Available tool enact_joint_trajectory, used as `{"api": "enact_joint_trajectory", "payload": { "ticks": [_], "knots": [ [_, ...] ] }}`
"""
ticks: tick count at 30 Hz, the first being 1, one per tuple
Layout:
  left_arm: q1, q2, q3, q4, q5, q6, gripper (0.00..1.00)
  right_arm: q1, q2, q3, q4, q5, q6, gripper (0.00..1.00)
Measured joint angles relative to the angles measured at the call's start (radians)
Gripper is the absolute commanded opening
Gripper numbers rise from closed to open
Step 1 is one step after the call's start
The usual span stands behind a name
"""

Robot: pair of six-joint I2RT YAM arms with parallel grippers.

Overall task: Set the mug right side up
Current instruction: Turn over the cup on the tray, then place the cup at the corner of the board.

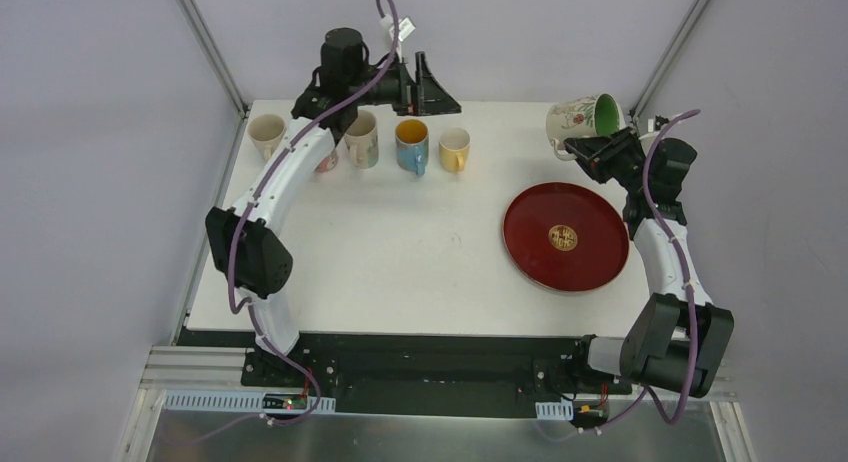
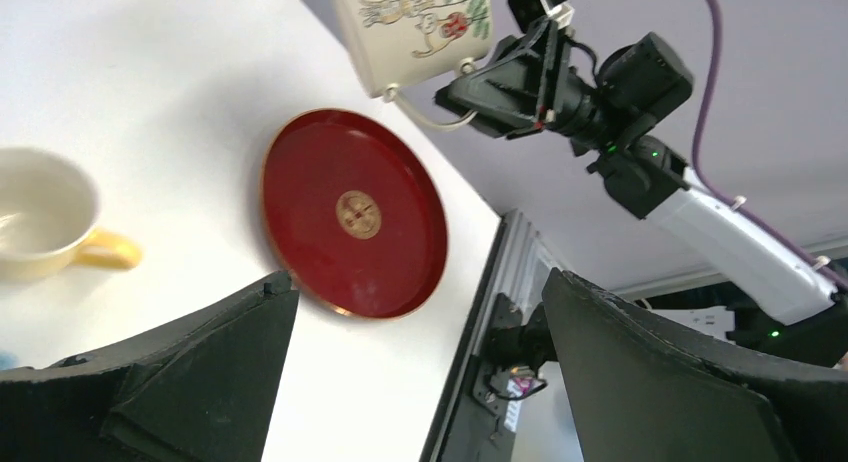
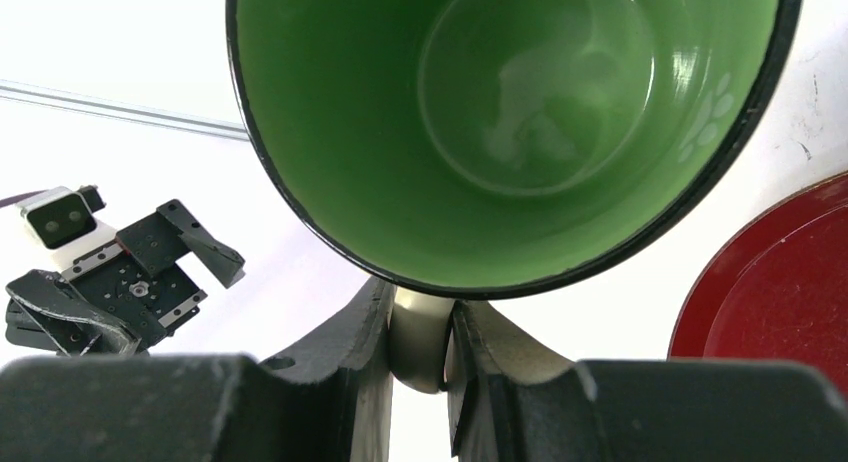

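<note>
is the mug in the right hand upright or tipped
Tipped. The mug hangs on its side in the air, the right hand shut on its handle, green mouth facing sideways.

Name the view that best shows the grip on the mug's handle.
Right wrist: the handle sits pinched between the fingers of the right tool, below the green inside of the mug. Left wrist shows the handle side-on, small, running into the tool. Top external shows the tilted mug, but the tool hides the handle.

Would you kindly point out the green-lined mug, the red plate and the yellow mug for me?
green-lined mug [image 3: 520,112]: right wrist view, on its green inner wall.
red plate [image 1: 535,232]: top external view, on its bare red surface.
yellow mug [image 1: 454,158]: top external view, on its outer side.
</note>
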Motion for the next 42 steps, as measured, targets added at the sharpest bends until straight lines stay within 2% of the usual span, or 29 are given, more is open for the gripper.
{"api": "enact_joint_trajectory", "payload": {
  "ticks": [6,14,20,27,33,42],
  "knots": [
    [0.101,-0.169,-0.148,-0.106,-0.031,0.137,0.99,0.0,-0.003,0.0,-0.012,-0.004,-0.007,0.0],
    [0.219,-0.43,-0.349,-0.286,-0.146,0.393,0.99,0.003,-0.005,0.0,-0.021,-0.004,-0.032,0.0],
    [0.282,-0.682,-0.569,-0.358,-0.286,0.613,0.99,0.029,-0.015,0.0,-0.069,0.006,-0.116,0.0],
    [0.36,-0.887,-0.797,-0.397,-0.373,0.752,0.99,0.085,-0.016,0.031,-0.163,0.032,-0.234,0.0],
    [0.471,-0.967,-0.933,-0.411,-0.397,0.811,0.99,0.138,0.021,0.092,-0.235,0.064,-0.366,0.0],
    [0.631,-0.977,-1.059,-0.401,-0.349,0.83,0.99,0.202,0.183,0.197,-0.334,0.127,-0.549,0.0]
  ]
}}
